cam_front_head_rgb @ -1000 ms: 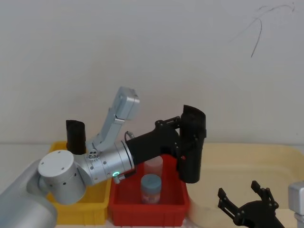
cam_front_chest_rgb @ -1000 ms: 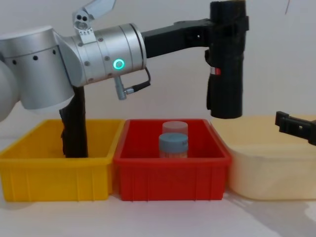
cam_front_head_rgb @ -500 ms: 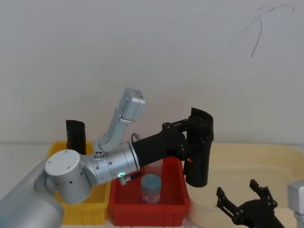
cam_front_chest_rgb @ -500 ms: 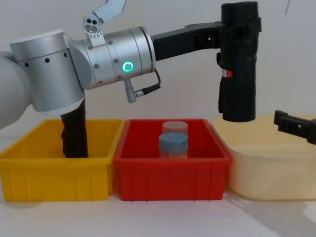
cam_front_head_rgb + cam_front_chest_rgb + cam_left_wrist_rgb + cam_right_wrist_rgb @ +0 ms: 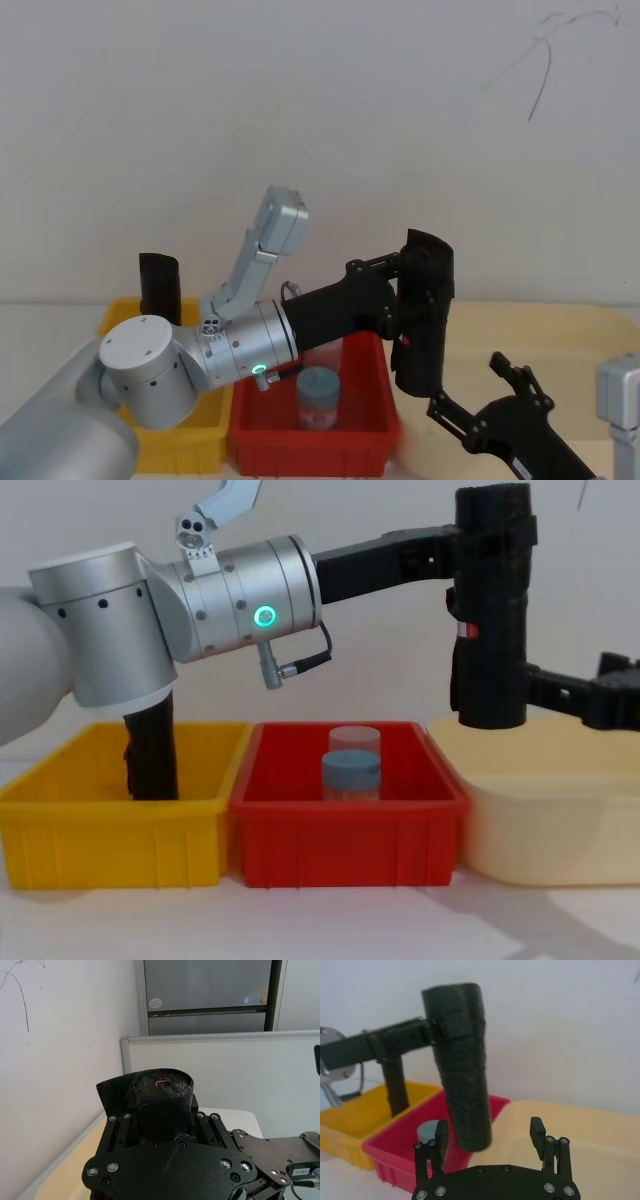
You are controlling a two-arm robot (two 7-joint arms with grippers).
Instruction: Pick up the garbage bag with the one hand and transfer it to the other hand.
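Observation:
The garbage bag, a black roll with a small red-and-white mark, hangs upright in the air over the seam between the red bin and the cream tray. My left gripper, on the green-lit arm, is shut on its upper part; the left wrist view shows the garbage bag end-on between the jaws. My right gripper stands open just to the right of the bag's lower end, not touching it. In the right wrist view the right gripper frames the foot of the garbage bag from nearer the camera.
A second black roll stands in the yellow bin at the left. The red bin holds a jar with a grey-blue lid and a clear jar behind it. A cream tray sits at the right. A white wall is behind.
The left arm carried the bag a little to the right. The right gripper rose and came leftward, close up to the bag's lower half.

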